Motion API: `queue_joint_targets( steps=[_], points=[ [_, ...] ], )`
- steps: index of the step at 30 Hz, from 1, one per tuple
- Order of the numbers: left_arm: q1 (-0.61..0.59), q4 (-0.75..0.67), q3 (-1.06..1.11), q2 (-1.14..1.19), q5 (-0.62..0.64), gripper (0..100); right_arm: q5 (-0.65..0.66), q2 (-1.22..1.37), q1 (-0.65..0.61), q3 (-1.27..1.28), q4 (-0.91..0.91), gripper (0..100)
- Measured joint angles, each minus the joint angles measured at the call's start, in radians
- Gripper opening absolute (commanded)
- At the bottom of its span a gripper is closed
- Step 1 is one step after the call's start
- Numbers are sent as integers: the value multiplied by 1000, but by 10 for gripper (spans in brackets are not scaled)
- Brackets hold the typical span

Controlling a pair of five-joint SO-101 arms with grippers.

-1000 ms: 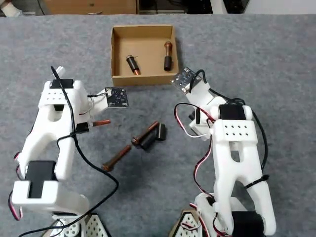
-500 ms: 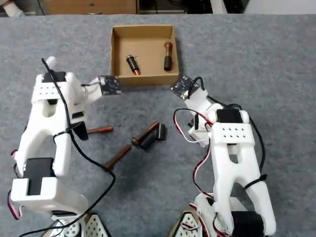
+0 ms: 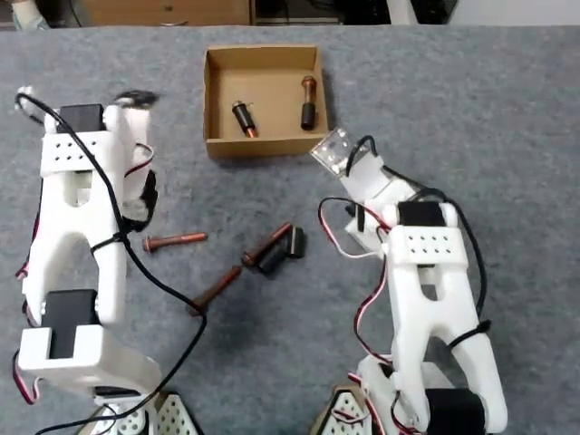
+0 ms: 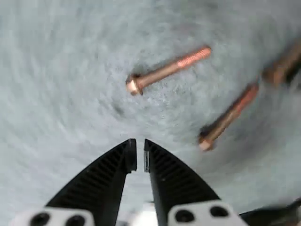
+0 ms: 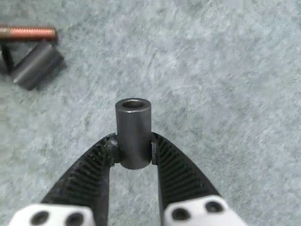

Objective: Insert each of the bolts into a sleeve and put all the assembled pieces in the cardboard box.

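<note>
Bolt [image 4: 167, 70] lay just ahead of your left claw [image 4: 139, 155], long axis crosswise, jaws almost closed and empty; your right claw [image 5: 134, 151] gripped a sleeve [image 5: 133, 125].

1. Open cardboard box [image 3: 210, 100]: two assembled pieces [image 3: 243, 119] [image 3: 308, 102] lie flat inside, apart.
2. On the grey table [image 3: 507, 109]: left bolt [image 3: 175, 240] alone, slanted bolt [image 3: 215, 290] near it, middle bolt [image 3: 268, 242] against two dark sleeves [image 3: 272, 261] [image 3: 295, 242].
3. Held sleeve [image 5: 133, 123]: upright, bore showing, pinched in the right gripper [image 5: 133, 143].
</note>
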Motion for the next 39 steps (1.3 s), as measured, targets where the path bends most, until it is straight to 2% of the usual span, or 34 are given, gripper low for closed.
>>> queue_joint_targets(
  steps=[2, 7, 9, 11, 16, 19, 25, 35, 39],
  points=[
    [37, -9, 6, 0, 242, 57, 0, 0, 0, 37, -57, 2],
    [158, -44, 23, 0, 753, 60, 0, 0, 0, 187, -239, 2],
    [169, -55, 34, 0, 925, 60, 0, 0, 0, 247, -311, 2],
    [169, -100, 54, 0, 1023, 71, 0, 0, 0, 298, -382, 2],
    [169, -273, 187, 0, 1076, 212, 0, 0, 0, 374, -508, 2],
    [146, -313, 281, 0, 1120, 267, 0, 0, 0, 393, -543, 2],
    [97, -359, 333, 0, 1154, 267, 0, 0, 0, 405, -552, 2],
    [89, -638, 497, 0, 1155, 267, 0, 0, 0, 433, -612, 2],
    [86, -672, 516, 0, 1155, 267, 0, 8, 0, 431, -632, 2]
  ],
)
